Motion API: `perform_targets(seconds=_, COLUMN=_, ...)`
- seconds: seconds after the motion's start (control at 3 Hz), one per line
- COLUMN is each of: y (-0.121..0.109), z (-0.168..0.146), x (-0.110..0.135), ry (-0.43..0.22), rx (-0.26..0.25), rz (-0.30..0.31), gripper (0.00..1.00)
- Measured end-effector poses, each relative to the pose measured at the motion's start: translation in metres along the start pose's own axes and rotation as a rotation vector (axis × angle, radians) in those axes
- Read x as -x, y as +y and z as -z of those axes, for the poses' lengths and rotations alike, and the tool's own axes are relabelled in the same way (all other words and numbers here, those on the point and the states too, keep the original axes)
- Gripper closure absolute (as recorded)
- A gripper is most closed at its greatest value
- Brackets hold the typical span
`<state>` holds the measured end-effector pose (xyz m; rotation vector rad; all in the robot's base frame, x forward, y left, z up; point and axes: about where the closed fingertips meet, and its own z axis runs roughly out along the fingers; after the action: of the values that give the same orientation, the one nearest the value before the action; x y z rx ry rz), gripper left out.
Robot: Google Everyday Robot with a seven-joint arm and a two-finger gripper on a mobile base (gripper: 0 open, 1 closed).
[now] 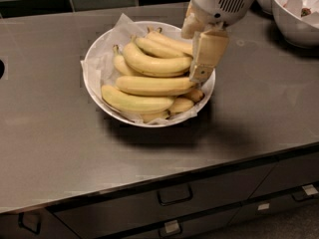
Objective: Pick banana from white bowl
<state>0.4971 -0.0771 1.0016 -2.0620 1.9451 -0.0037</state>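
Note:
The white bowl [167,24] is wide, shallow and lined with crinkled white paper. It stands on the grey counter and holds several bananas. The plump, strongly curved banana [149,62] lies on top of the pile, its short stem pointing to the back left. My gripper [195,59] hangs over the bowl's right side, at the right ends of the top bananas. Its fingers [208,54] are beige, point down and stand apart with nothing between them. The near finger reaches down to the right tip of the plump banana.
Two smaller, deeper white bowls [299,14] stand at the back right. A dark tiled wall runs behind the counter. Drawers with handles [174,195] sit below the counter's front edge. A dark opening [1,68] shows at the far left edge.

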Motion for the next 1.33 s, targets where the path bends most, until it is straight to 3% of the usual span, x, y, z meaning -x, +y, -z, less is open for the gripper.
perform_targets(seconds=0.67, y=0.014, z=-0.002, x=0.006, ry=-0.012, rx=0.009, rz=-0.039, gripper=0.36)
perform_targets(seconds=1.33, y=0.020, z=-0.010, x=0.022, ry=-0.006, rx=0.030, rz=-0.015, gripper=0.37)
